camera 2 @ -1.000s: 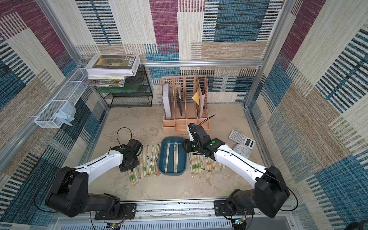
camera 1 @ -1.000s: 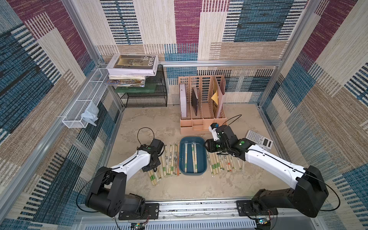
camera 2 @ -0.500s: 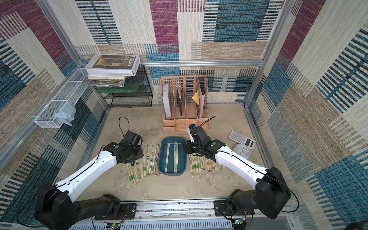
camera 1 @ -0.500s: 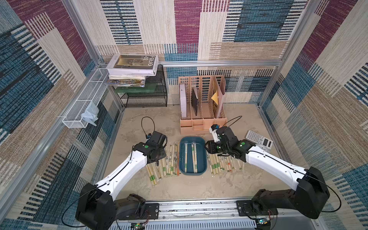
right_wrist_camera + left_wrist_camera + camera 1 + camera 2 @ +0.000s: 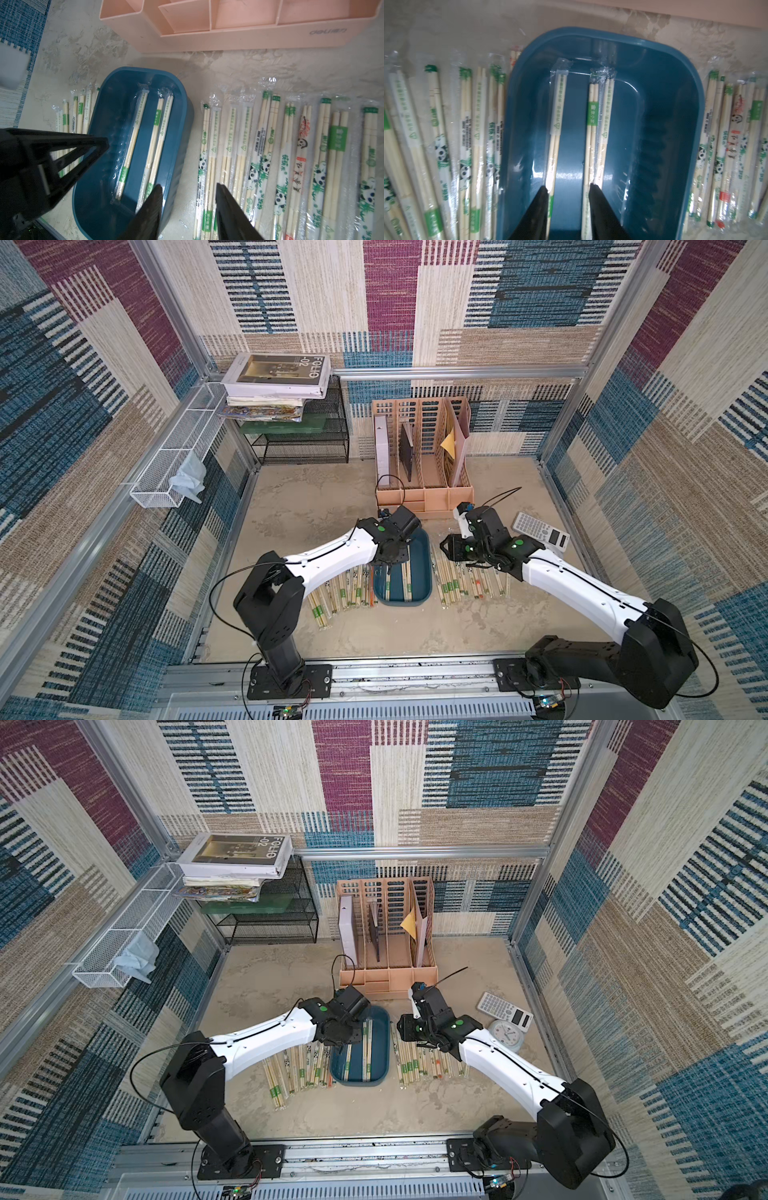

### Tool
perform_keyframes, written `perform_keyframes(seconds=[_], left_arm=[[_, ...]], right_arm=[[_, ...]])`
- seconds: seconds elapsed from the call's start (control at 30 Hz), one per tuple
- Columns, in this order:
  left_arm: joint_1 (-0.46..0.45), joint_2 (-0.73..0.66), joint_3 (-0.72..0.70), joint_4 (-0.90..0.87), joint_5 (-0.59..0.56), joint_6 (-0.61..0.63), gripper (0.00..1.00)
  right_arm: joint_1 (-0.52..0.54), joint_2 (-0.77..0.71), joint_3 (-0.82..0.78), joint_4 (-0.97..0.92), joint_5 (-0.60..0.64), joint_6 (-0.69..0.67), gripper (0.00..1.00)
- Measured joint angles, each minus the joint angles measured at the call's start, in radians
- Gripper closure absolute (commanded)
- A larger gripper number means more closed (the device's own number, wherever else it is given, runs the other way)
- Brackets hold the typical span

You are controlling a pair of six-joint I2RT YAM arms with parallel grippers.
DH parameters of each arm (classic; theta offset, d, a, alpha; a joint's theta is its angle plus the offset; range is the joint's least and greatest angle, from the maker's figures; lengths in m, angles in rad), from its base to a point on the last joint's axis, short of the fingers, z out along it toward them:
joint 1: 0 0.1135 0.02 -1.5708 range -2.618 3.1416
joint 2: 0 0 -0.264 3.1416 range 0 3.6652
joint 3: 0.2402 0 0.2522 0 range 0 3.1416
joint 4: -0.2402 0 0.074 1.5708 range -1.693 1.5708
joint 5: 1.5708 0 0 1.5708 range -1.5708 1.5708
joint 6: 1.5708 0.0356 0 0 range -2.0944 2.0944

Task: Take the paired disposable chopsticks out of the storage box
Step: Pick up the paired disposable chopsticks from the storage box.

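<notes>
Blue storage box (image 5: 664,104) is almost empty, and the left gripper (image 5: 569,187) has come back over it for another pair.

Closest to the robot, rows of wrapped pairs (image 5: 338,595) lie on the table (image 5: 311,510) on both sides of the box. A second ago the left arm was over its row. Now its jaws hang partly open above the box, holding nothing. Three paired disposable chopsticks (image 5: 557,116) are left in the box, one alone and two side by side. The right gripper (image 5: 189,186) waits just beside the box, partly open and empty. Wrappers show green bands, pandas and Chinese words. Farther back, the peach organizer (image 5: 249,39) says "deli" and the book (image 5: 282,373) says "FOLIO -02".
</notes>
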Motion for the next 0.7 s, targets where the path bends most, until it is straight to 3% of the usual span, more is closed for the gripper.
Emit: perform_keyframes(seconds=[0.23, 0.7], left_arm=[[-0.003, 0.121, 0.046, 0.034, 0.023, -0.011, 0.71], [-0.014, 0.225, 0.088, 0.051, 0.042, -0.021, 0.74]], right_arm=[[-0.011, -0.015, -0.011, -0.002, -0.003, 0.000, 0.55], [-0.024, -0.016, -0.015, -0.002, -0.007, -0.003, 0.55]])
